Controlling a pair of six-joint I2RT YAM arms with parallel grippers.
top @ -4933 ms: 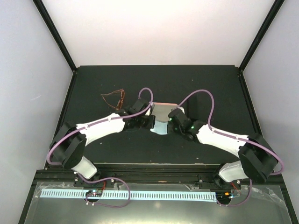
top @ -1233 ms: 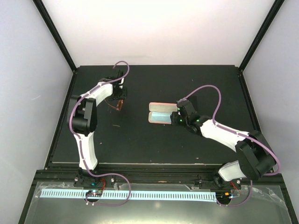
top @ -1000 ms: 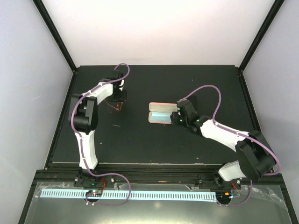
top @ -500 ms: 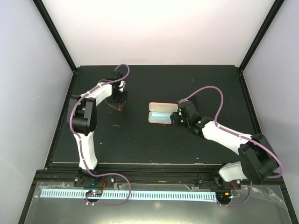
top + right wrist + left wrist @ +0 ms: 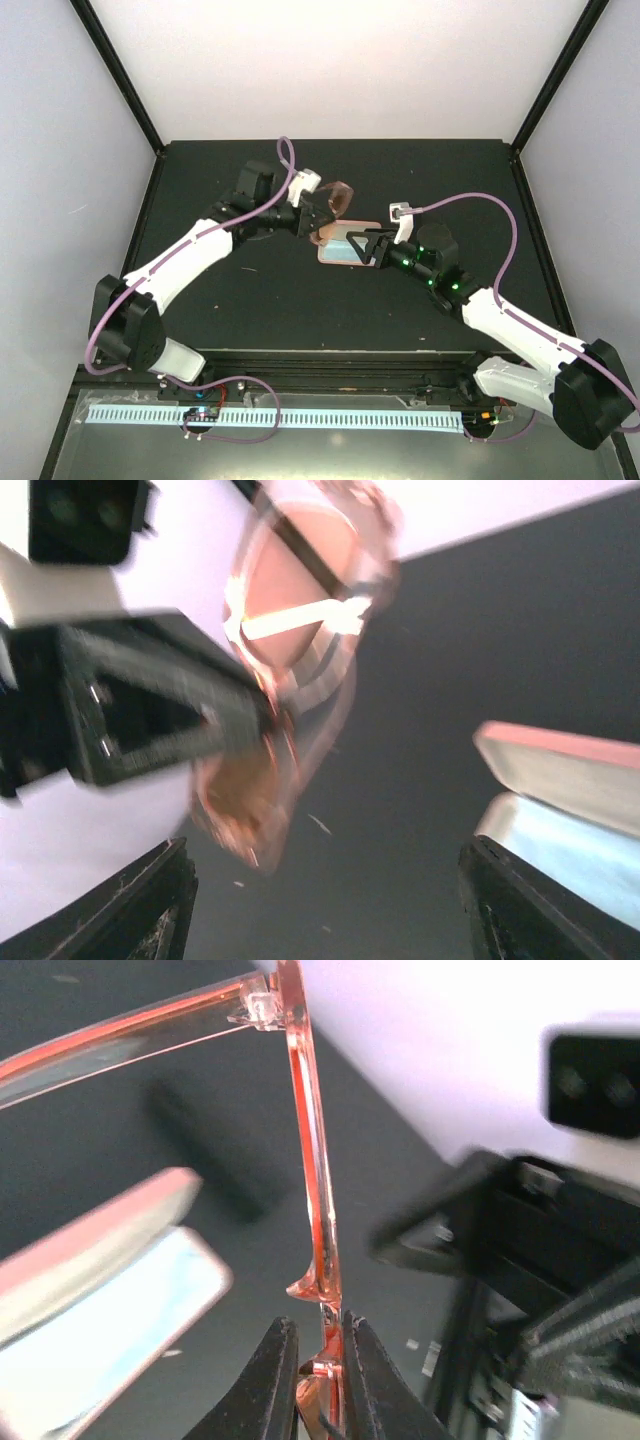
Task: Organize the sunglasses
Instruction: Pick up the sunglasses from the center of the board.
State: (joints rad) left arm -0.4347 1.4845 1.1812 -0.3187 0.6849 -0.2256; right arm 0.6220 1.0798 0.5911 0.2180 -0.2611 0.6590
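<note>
Amber-orange translucent plastic forms the frame of the sunglasses (image 5: 337, 196), which hang in the air off the table (image 5: 250, 300), just beyond the far left corner of the open pink case (image 5: 347, 227). The left gripper (image 5: 318, 213) has them. In the left wrist view its two dark fingers (image 5: 270, 1380) are pressed together on a thin part of the frame, at the lower end of a long bar that runs up and away from the camera. A second bar branches off to the left at the top through a small clear hinge. From the right wrist view the lenses look brownish-pink, one above the other, with the black body of the left gripper just to their left. That view is blurred, so finer detail of the frame cannot be made out.

The right gripper (image 5: 362, 245) sits at the right end of the case, near the sunglasses but apart from them. Its fingers (image 5: 135, 900) are spread wide with nothing between them.

The case lies open on the table between the two arms, with a light blue cloth (image 5: 345, 253) in its near half.
</note>
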